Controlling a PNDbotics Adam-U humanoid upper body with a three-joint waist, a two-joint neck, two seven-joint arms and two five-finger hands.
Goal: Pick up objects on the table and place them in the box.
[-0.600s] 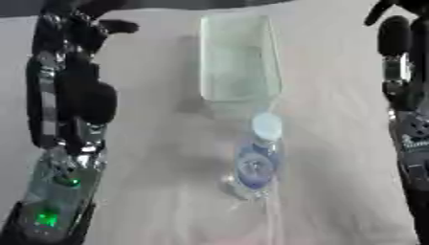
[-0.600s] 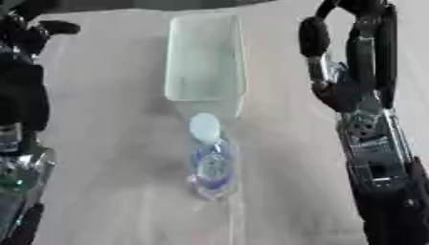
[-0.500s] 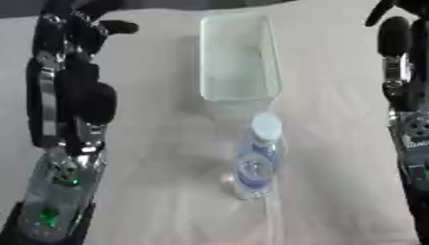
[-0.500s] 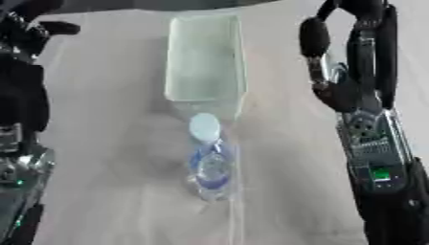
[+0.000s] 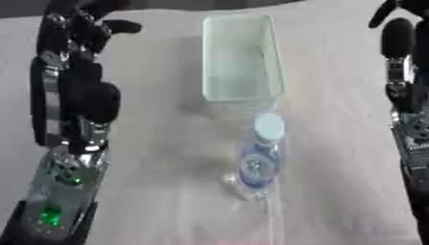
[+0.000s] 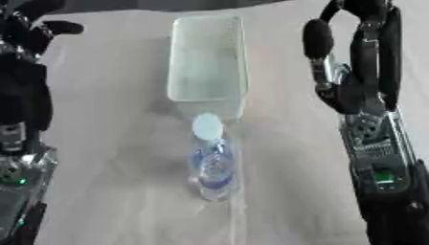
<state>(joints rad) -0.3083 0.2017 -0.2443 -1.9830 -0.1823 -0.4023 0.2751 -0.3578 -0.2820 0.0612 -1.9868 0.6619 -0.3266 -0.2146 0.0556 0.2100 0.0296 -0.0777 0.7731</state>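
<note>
Looks like a lab/test bench to me, not a home; I see just a table [image 5: 167, 158] under a plain pale cloth w/ creases; a clear plastic box [image 5: 239, 57] and one water bottle [image 5: 258, 160] laid out as props; dark strip at far edge, can't tell what.

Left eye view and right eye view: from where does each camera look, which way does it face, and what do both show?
Left eye view: sits in the robot's head, faces down at the table; the left arm fills its left side, left hand at the top.
Right eye view: same head, same downward look; the right arm fills its right side, right hand at the top edge.
Both share the upright bottle, the clear box behind it, and both arms.
</note>
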